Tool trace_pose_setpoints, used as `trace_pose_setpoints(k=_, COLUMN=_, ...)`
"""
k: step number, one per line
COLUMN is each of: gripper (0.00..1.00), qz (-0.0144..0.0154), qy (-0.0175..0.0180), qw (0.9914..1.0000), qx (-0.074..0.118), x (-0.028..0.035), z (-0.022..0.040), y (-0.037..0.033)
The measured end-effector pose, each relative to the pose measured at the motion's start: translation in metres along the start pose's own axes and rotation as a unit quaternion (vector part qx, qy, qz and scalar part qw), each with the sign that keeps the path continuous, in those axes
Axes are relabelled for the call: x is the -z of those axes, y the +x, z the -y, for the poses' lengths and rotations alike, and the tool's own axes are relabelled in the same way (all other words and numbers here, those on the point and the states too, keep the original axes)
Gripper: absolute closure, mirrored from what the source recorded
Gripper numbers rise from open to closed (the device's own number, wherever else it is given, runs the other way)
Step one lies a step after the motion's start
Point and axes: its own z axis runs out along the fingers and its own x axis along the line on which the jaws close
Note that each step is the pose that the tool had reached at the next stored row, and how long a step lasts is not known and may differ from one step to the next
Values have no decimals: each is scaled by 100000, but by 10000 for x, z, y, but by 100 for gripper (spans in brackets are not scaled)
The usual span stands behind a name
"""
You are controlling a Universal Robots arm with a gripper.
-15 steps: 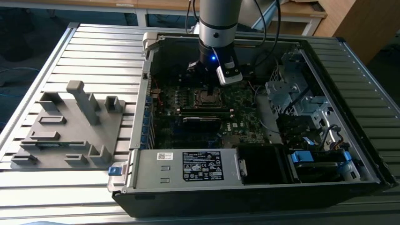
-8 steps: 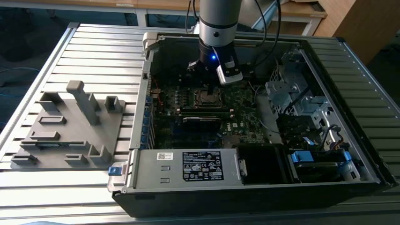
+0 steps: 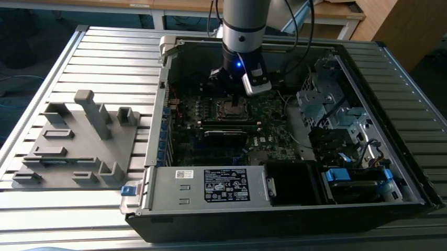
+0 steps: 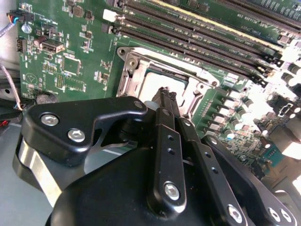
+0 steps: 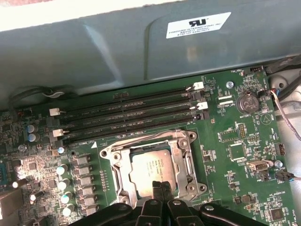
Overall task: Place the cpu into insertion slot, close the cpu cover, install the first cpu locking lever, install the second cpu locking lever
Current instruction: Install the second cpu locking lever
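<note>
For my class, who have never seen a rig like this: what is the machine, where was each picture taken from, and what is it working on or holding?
A robot arm reaches down into an open computer case lying on a slatted table. The exterior view looks on from outside; both wrist views ride on the arm, looking past its gripper. Beneath it lies the green board, with the cpu already in the insertion slot and the cpu cover framing it. The gripper's fingers are together, holding nothing, just above the cpu. A grey fixture sits beside the case.
</note>
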Motion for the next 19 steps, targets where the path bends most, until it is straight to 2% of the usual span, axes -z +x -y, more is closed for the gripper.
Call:
trace_pose_setpoints(k=5, gripper=90, qz=0, qy=-9, qw=100000, qx=-3, x=3, z=58, y=-12)
trace_pose_setpoints(k=15, gripper=90, qz=-46, qy=-242, qw=100000, qx=-9, x=44, z=67, y=-16)
trace_pose_setpoints(k=19, gripper=90, qz=-48, qy=-235, qw=100000, qx=-12, x=46, z=107, y=-24)
